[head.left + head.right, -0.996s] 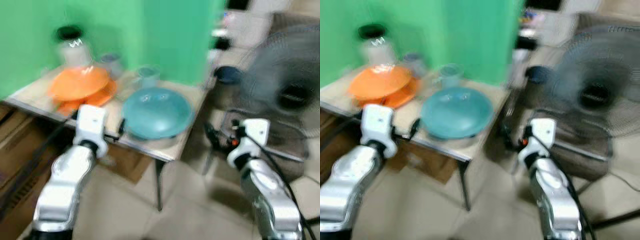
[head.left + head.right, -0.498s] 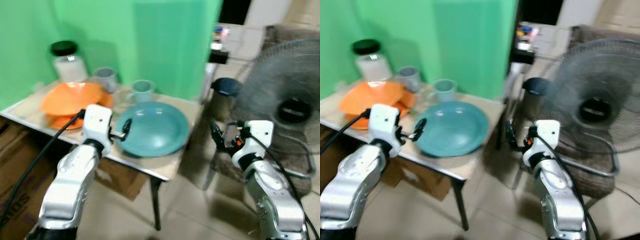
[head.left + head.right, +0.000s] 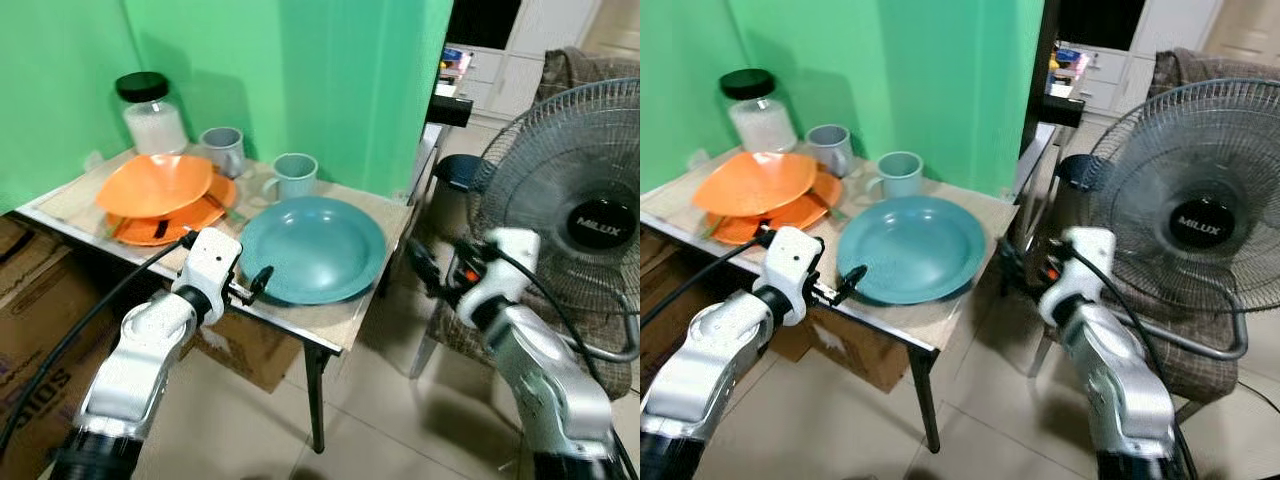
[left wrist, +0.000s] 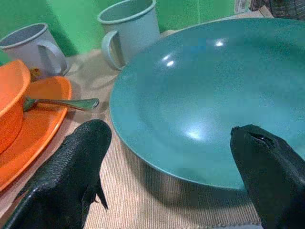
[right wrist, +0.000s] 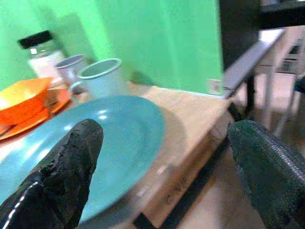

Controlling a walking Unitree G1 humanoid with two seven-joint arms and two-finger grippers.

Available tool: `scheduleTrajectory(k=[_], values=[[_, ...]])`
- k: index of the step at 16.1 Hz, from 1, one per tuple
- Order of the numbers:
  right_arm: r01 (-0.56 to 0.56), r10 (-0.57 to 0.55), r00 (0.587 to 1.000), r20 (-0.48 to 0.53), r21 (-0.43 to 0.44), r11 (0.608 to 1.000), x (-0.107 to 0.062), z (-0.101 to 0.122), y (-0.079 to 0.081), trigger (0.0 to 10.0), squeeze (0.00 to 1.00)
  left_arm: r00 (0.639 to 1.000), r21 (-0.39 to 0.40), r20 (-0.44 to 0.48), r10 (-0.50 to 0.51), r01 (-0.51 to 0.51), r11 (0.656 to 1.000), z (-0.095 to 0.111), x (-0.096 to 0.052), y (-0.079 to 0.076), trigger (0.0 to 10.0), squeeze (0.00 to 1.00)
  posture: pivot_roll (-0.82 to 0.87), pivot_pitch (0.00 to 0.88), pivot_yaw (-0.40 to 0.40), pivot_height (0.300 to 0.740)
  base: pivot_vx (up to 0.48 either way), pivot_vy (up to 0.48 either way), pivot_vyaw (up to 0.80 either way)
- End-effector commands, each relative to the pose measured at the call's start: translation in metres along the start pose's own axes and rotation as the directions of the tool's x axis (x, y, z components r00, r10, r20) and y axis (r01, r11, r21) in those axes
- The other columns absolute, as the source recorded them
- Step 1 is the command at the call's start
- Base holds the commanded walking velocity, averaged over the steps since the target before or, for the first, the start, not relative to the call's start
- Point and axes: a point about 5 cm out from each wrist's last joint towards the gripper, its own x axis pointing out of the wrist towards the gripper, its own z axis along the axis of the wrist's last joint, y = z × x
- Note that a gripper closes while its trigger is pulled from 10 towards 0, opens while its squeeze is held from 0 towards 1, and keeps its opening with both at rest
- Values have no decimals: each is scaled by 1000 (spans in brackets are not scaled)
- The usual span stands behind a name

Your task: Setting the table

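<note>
Spoon (image 4: 62, 103) handle under the orange bowl (image 4: 8, 100), bowl cut by the edge.

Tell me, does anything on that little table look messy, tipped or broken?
Nothing looks spilled or broken. The teal plate lies flat, both mugs and the jar stand upright. One small oddity: the orange bowl sits tilted on the orange plate, and a spoon rests across that plate.

A small table (image 3: 355, 325) is covered by a beige mat (image 3: 385, 215). A teal plate (image 3: 312, 248) is placed near its right edge, orange dishes (image 3: 160, 195) at the left, two mugs (image 3: 290, 177) and a jar (image 3: 150, 112) along the back edge.
</note>
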Motion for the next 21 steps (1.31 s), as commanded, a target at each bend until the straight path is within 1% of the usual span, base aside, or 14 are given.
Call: scheduleTrajectory(k=[1,15,16,17,18,19,21], values=[[0,0,1000,-12,7,1000,1,-1,-2,10000,1000,1000,30,14,-4,4,1000,5,1,2,10000,141,54,0,19,740,0,0,0],[0,0,1000,-12,7,1000,1,-1,-2,10000,1000,1000,30,14,-4,4,1000,5,1,2,10000,141,54,0,19,740,0,0,0],[-20,21,1000,-20,24,1000,6,1,1,10000,1000,1000,45,11,-20,20,999,-1,6,6,10000,141,53,0,20,740,0,0,0],[-44,46,998,-42,57,997,22,-2,5,10000,1000,997,48,4,-82,82,995,-9,19,11,10000,31,40,0,23,740,0,0,0],[-71,77,995,-70,94,993,41,-6,11,10000,1000,988,45,-5,-154,154,987,-17,31,15,10000,31,40,0,23,740,0,0,0],[-74,82,994,-73,97,992,44,-6,13,10000,1000,986,44,-9,-167,167,985,-18,33,16,10000,31,38,0,26,740,0,0,0],[-73,80,994,-71,97,993,44,-6,13,10000,1000,985,52,-14,-171,172,984,-18,33,16,10000,31,38,0,26,740,0,0,0]])
